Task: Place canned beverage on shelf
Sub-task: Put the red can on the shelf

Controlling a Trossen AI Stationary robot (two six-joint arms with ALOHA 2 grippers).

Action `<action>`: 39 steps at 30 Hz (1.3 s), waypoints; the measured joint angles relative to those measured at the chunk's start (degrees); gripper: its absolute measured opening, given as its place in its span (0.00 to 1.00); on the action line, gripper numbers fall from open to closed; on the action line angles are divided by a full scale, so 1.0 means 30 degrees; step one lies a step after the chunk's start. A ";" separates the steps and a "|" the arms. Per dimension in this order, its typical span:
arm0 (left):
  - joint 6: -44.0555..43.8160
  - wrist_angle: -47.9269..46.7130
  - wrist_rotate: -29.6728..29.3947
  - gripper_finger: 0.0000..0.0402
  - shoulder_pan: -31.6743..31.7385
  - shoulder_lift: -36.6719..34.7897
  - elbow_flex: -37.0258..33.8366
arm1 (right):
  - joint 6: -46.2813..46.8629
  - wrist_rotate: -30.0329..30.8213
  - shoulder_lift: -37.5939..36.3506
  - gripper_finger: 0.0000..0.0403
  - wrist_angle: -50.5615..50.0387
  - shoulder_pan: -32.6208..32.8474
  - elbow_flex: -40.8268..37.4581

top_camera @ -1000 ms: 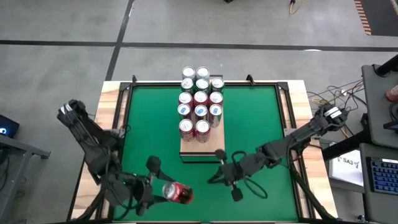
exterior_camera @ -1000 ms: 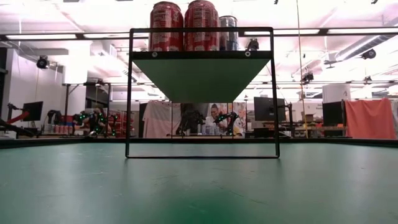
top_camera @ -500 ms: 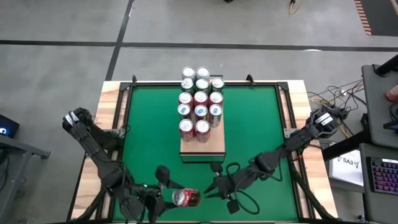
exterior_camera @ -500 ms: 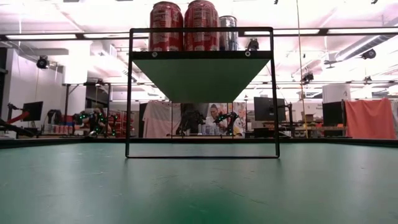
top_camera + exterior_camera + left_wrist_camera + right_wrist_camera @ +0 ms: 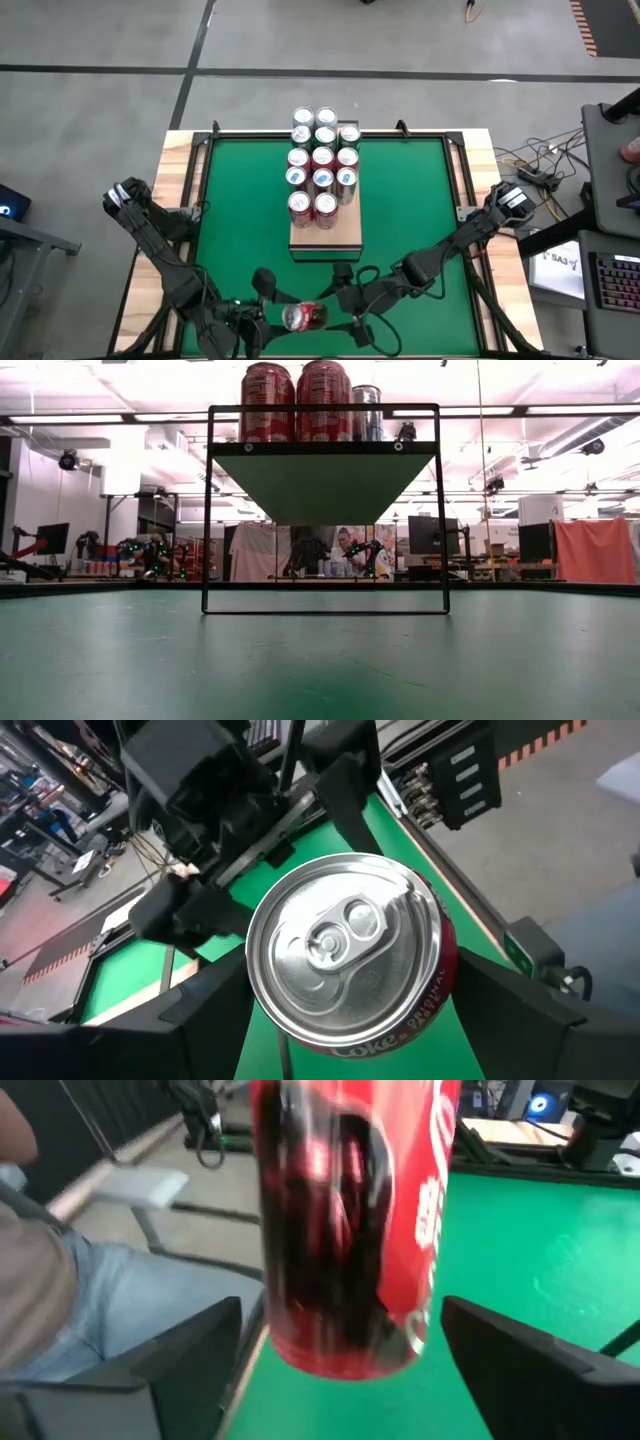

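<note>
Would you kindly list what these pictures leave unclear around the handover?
- High view: left gripper fingertips, hidden under the red can.
- Right wrist view: can label blurred by closeness.
- Low view: both arms outside the frame; rear cans on the shelf hidden by the front row.

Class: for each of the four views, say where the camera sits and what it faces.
High: overhead, straight down; both arms, shelf, red can.
Low: table height, level; shelf, no arms.
Left wrist: on left arm; can top, own fingers.
Right wrist: on right arm; can side, own fingers, apart.
Both wrist views share the can.
</note>
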 joint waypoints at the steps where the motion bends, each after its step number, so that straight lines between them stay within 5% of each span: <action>1: 0.0008 0.0053 -0.0015 0.71 -0.0005 0.0038 0.0059 | -0.0103 -0.0027 0.0140 0.86 -0.0072 0.0001 0.0150; 24: -0.0110 0.1332 -0.0938 0.71 0.0687 0.0280 0.0298 | -0.1503 -0.0009 0.0601 0.90 0.0496 -0.0385 0.0946; 31: 0.0100 0.1437 -0.0838 0.71 0.0774 0.0280 0.0298 | -0.1630 0.0036 0.0601 0.74 0.0386 -0.0393 0.0946; 39: 0.0800 0.1520 -0.0659 0.80 0.0781 0.0247 0.0298 | -0.2017 0.0056 0.0348 0.72 0.0022 -0.0393 0.0946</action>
